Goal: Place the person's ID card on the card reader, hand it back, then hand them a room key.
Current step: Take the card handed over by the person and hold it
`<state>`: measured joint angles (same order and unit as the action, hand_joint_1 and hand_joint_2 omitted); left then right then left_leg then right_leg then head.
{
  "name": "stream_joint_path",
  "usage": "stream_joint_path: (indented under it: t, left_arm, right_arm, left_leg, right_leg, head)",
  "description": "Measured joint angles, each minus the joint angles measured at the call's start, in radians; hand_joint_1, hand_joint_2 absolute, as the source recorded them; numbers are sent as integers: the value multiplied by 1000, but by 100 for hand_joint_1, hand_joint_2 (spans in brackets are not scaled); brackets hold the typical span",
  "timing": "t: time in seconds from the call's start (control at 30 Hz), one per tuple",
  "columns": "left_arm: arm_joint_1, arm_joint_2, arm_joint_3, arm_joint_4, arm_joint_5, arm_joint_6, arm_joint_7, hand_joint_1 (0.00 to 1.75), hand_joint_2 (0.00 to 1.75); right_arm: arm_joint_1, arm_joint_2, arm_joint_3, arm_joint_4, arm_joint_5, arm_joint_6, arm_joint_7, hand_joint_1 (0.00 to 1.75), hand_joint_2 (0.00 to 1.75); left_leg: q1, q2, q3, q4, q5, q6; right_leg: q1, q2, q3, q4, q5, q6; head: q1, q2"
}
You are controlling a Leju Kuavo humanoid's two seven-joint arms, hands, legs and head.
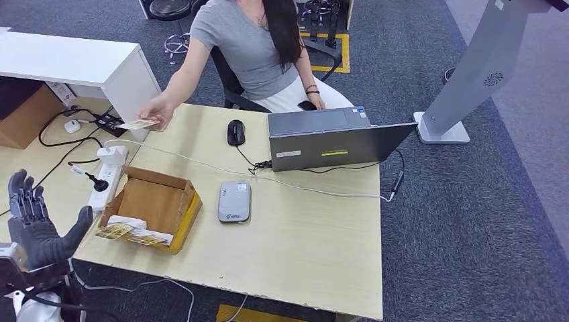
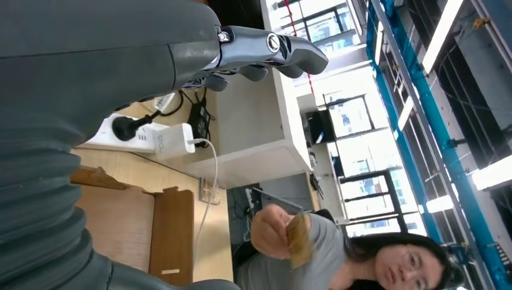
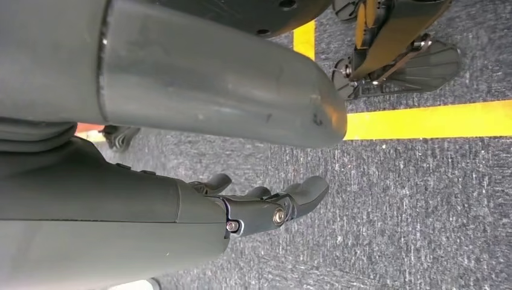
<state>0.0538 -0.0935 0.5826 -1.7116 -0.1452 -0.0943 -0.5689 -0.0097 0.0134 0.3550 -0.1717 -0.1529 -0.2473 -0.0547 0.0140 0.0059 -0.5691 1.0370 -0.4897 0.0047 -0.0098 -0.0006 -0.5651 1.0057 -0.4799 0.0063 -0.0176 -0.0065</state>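
1. Person (image 1: 251,47) is sitting at the far side of the table (image 1: 315,248), holding the ID card (image 1: 136,124) out over the far-left corner; the card is pinched in their hand (image 1: 160,111).
2. Left hand (image 1: 37,225) is hovering off the near-left table edge, fingers spread, holding nothing, well apart from the card.
3. Right hand (image 3: 259,205) is hanging over the carpet, fingers loosely apart, empty.
4. Judgement: the step is taking the card. The left hand should be reaching far and slightly right, passing over the power strip (image 1: 107,178) and clearing the cardboard box (image 1: 151,208).
5. Pinching the card's free edge, not their fingers.
6. Card reader (image 1: 234,200) is lying mid-table, right of the box, as next target.
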Motion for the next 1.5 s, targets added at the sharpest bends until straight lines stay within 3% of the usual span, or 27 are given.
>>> stream_joint_path:
  t: [0.33, 1.5]
  left_arm:
    - [-196, 100, -176, 65, -237, 80, 129, 0, 175]
    - [-825, 410, -718, 493, -1006, 294, 549, 0, 175]
  right_arm:
    - [-9, 0, 45, 3, 34, 6, 33, 0, 0]
    - [-28, 0, 177, 4, 133, 35, 130, 0, 0]
  left_leg:
    - [0, 0, -1, 0, 3, -1]
    - [0, 1, -2, 0, 6, -1]
  right_leg:
    - [0, 0, -1, 0, 4, -1]
    - [0, 1, -2, 2, 6, -2]
  head:
    - [0, 0]
    - [0, 0]
